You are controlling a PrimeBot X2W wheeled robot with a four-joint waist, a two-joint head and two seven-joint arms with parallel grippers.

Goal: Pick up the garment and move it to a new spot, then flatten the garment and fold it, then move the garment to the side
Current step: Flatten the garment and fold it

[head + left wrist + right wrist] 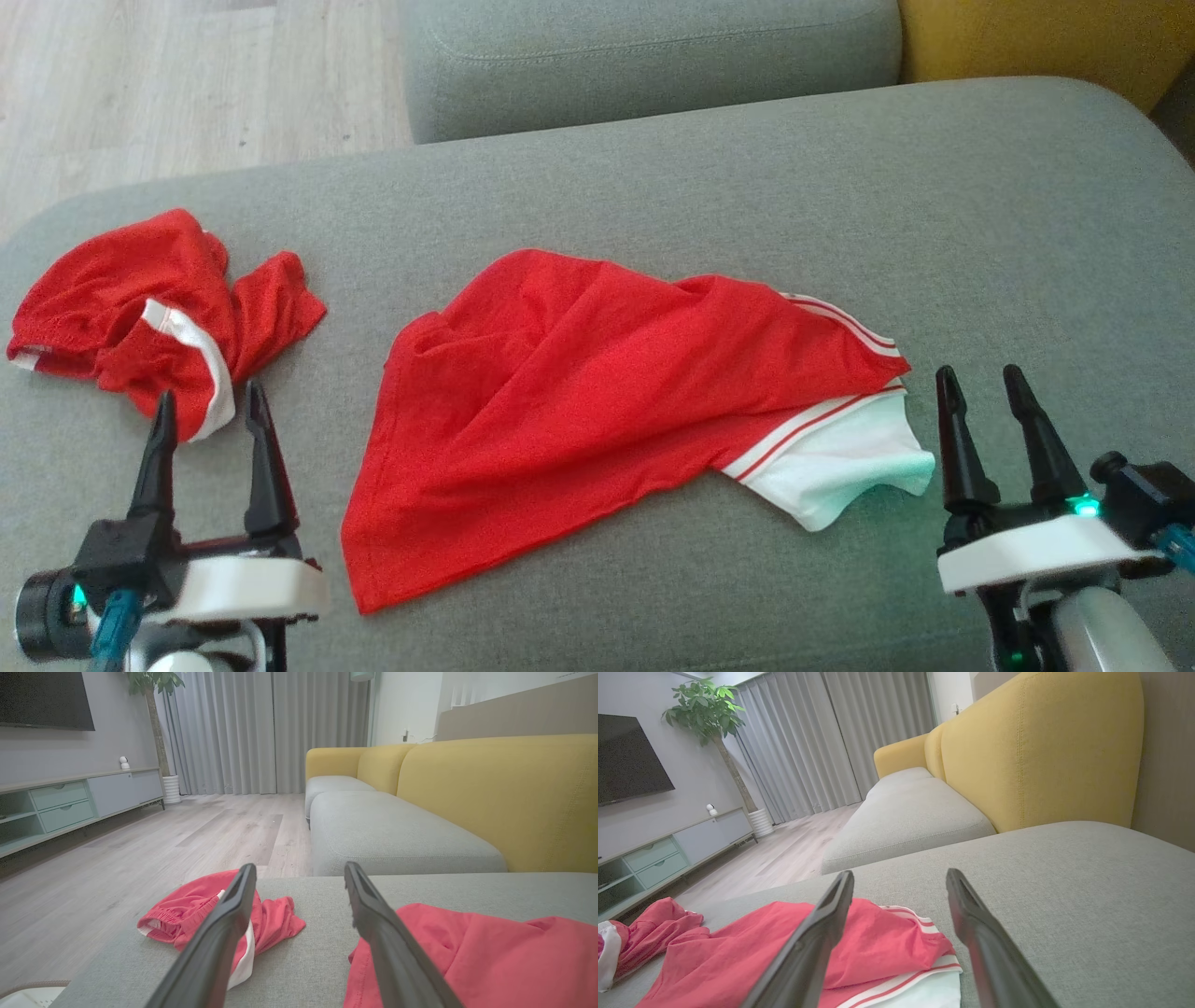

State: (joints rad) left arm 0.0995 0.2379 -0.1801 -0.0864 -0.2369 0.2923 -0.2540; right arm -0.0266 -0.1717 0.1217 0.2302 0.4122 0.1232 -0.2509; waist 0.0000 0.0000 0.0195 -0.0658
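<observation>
The garment (597,392), a red shirt with white striped sleeves, lies loosely folded in the middle of the grey couch cushion (747,187); it also shows as the garment (490,952) and the garment (747,956) in the wrist views. My left gripper (212,403) stands open at the lower left, just left of the shirt's hem, with nothing between its fingers. My right gripper (980,385) is open at the lower right, just right of the white sleeve, touching nothing.
A crumpled pair of red shorts (159,313) with white trim lies at the cushion's left end, just beyond my left fingertips. Wooden floor (187,84) lies past the left edge. A second grey seat (644,56) and a yellow backrest (1036,37) stand behind.
</observation>
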